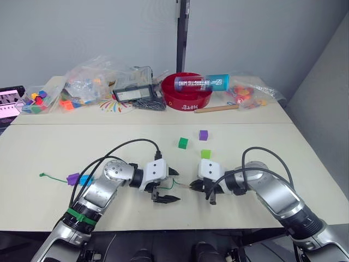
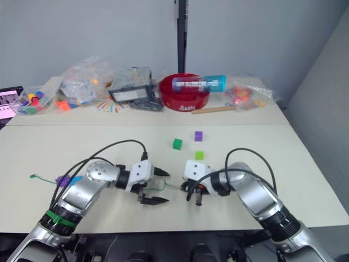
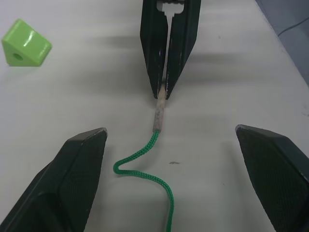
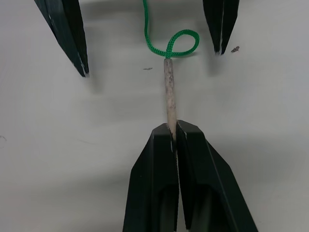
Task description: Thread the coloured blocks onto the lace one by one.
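Two grippers: right gripper (image 4: 175, 129) pinched on braided green lace's (image 3: 143, 159) stiff pale tip; left gripper (image 3: 170, 169) spread wide. Light green block (image 3: 25, 42) nearby.

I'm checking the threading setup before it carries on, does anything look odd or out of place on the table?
Nothing looks spilled or damaged. The right hand is shut on the lace's pale tip, and the open left hand sits around the lace just behind it. One oddity: a cylinder lies tipped sideways across the red bowl at the back.
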